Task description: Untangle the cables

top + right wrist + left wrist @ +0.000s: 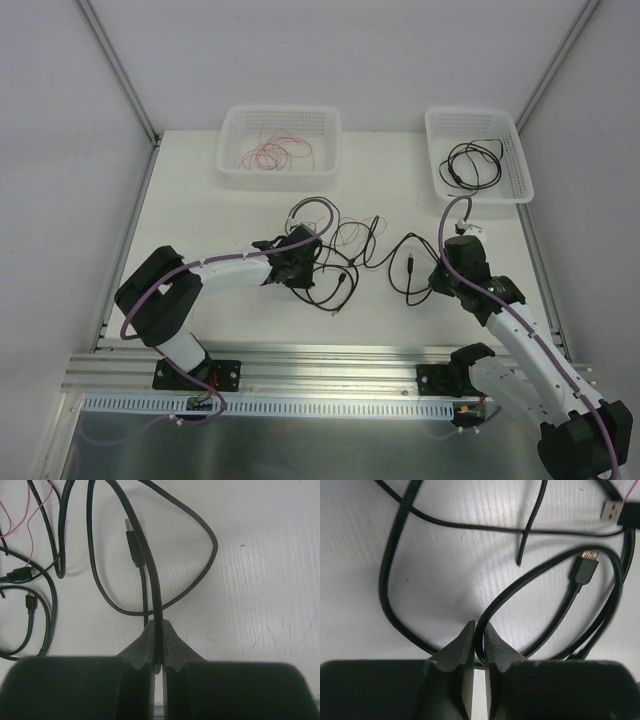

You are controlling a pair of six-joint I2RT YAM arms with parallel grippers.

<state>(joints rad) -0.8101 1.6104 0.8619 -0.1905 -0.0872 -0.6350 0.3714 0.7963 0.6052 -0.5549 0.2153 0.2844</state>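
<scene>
A tangle of black cables [335, 272] with small end plugs lies mid-table, with fine red-pink wire [350, 235] threaded through it. My left gripper [316, 268] sits at the tangle's left side. In the left wrist view it [479, 627] is shut on a loop of black cable [490, 609], with a small plug [585, 570] beyond. My right gripper [432, 283] is at the tangle's right end. In the right wrist view it [158, 625] is shut on a black cable [156, 608] next to a USB plug [131, 540]. Red-pink wire [30, 515] shows at the upper left.
A white basket [232, 172] at the back left holds red-pink wires [278, 153]. A second white basket [520, 185] at the back right holds a coiled black cable [474, 162]. Aluminium frame rails run along the table's sides and near edge.
</scene>
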